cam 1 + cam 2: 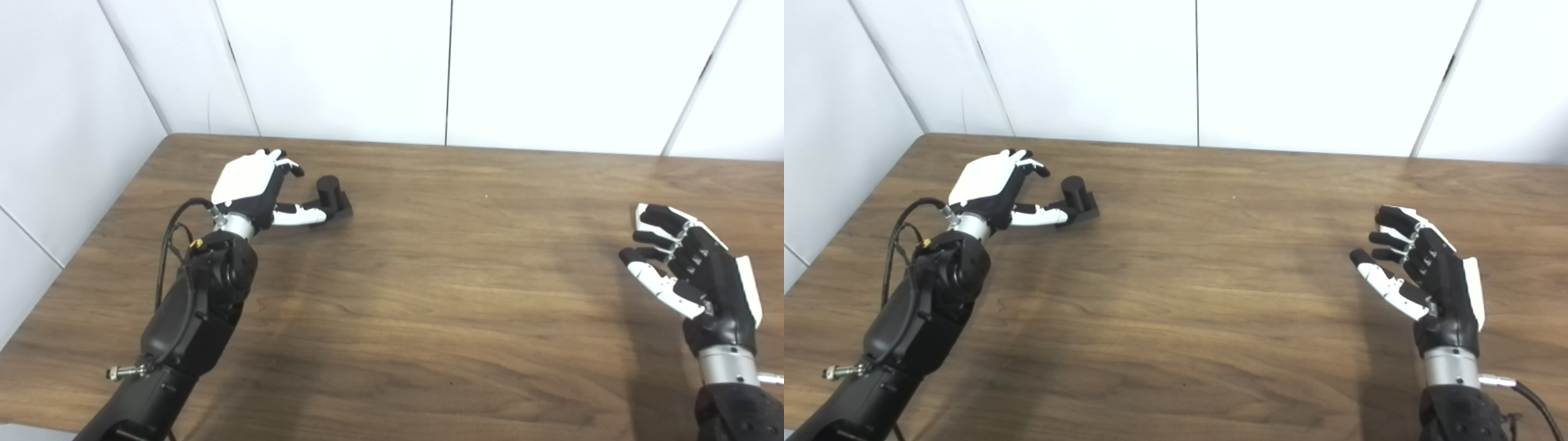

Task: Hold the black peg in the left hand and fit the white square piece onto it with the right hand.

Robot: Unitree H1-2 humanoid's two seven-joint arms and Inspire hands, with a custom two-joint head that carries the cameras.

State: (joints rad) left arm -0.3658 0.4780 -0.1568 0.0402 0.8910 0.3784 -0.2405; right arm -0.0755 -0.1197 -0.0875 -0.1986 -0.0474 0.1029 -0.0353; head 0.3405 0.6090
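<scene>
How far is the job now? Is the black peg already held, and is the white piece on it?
Nothing is finished yet. The black peg stands on the table, and the left hand is open beside it, thumb at its base, not closed around it. The right hand is open and holds nothing. No white square piece is visible in either view. Gripping the peg, finding the piece and fitting it all remain.

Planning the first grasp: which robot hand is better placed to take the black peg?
Left robot hand: open, its thumb already beside the black peg. The right robot hand hangs open far across the table.
</scene>
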